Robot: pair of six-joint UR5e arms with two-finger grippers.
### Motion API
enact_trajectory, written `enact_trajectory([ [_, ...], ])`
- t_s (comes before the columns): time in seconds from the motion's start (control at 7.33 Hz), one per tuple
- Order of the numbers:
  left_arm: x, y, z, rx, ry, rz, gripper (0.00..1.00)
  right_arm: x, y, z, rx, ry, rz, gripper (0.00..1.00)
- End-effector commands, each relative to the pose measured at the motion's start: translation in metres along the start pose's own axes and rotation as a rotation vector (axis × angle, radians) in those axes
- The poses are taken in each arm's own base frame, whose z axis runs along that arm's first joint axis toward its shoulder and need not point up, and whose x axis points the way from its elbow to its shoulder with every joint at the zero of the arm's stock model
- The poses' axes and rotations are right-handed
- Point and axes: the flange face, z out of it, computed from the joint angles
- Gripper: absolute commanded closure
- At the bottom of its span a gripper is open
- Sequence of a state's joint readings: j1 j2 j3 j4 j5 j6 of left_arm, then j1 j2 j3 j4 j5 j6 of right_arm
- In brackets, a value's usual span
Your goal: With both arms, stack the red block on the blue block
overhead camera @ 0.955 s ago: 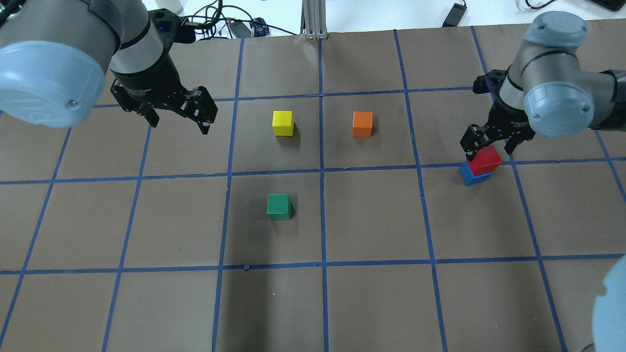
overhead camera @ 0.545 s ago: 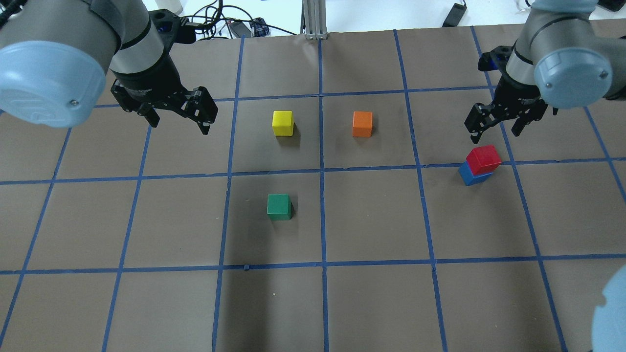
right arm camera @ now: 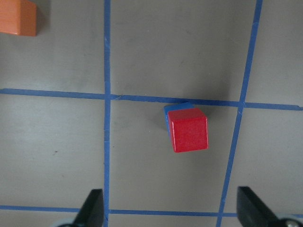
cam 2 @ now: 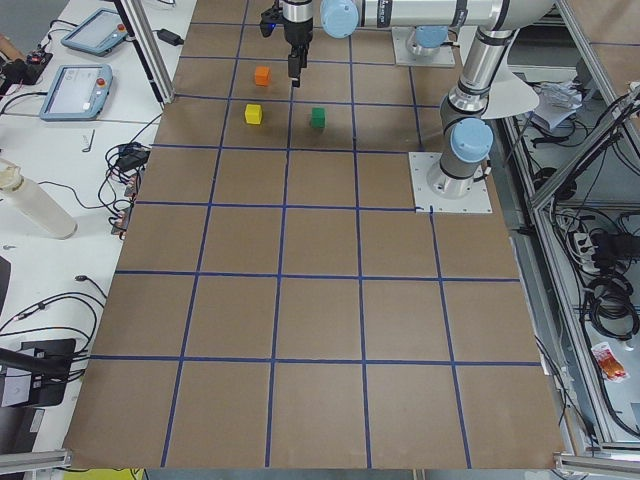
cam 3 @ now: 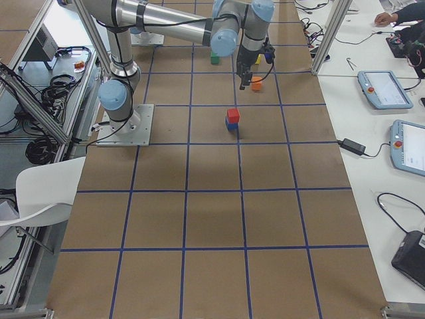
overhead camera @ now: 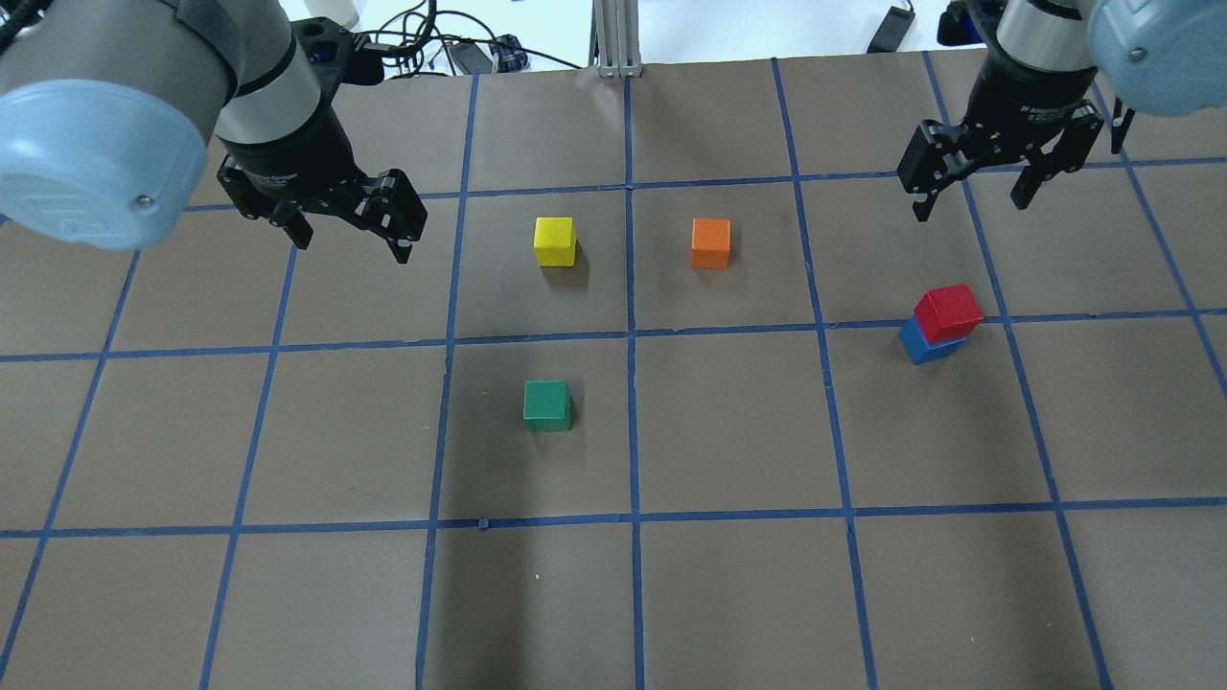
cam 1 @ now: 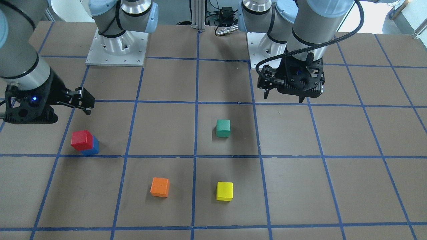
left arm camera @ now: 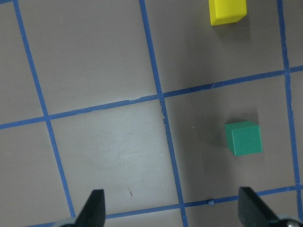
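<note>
Red block [overhead camera: 949, 310] sits on top of blue block [overhead camera: 922, 345], twisted a bit, one blue edge showing. Cube, so no long axis. My right gripper [overhead camera: 970, 206] hangs above blue block, clear of the red one, jaws wide and empty; wrist view shows the stack between them. This arm is nearer. Left gripper [overhead camera: 353, 244] is far from blue block, jaws wide, empty. Orange block [overhead camera: 710, 242], yellow block [overhead camera: 555, 241] and green block [overhead camera: 546, 403] lie well apart from blue block. Nothing blocks. Stack looks done, I judge.
</note>
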State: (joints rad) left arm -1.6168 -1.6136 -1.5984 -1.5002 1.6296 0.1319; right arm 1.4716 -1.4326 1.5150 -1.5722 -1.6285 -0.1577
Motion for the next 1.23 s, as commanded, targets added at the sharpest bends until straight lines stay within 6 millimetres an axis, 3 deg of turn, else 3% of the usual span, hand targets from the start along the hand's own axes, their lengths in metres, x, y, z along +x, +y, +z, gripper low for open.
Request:
enact_trajectory([
  [0.0,0.000,0.000,-0.001,0.001,0.000,0.000,0.00,-0.028,0.013,-0.014,0.022,0.004,-0.001,0.00],
  [0.27,-0.001,0.001,-0.001,0.003,0.000,-0.002,0.00,-0.039,0.032,-0.030,0.025,0.001,-0.017,0.00],
  [1.09,0.000,0.001,-0.001,0.003,0.000,0.000,0.00,-0.046,0.036,-0.027,0.021,-0.054,0.047,0.00],
])
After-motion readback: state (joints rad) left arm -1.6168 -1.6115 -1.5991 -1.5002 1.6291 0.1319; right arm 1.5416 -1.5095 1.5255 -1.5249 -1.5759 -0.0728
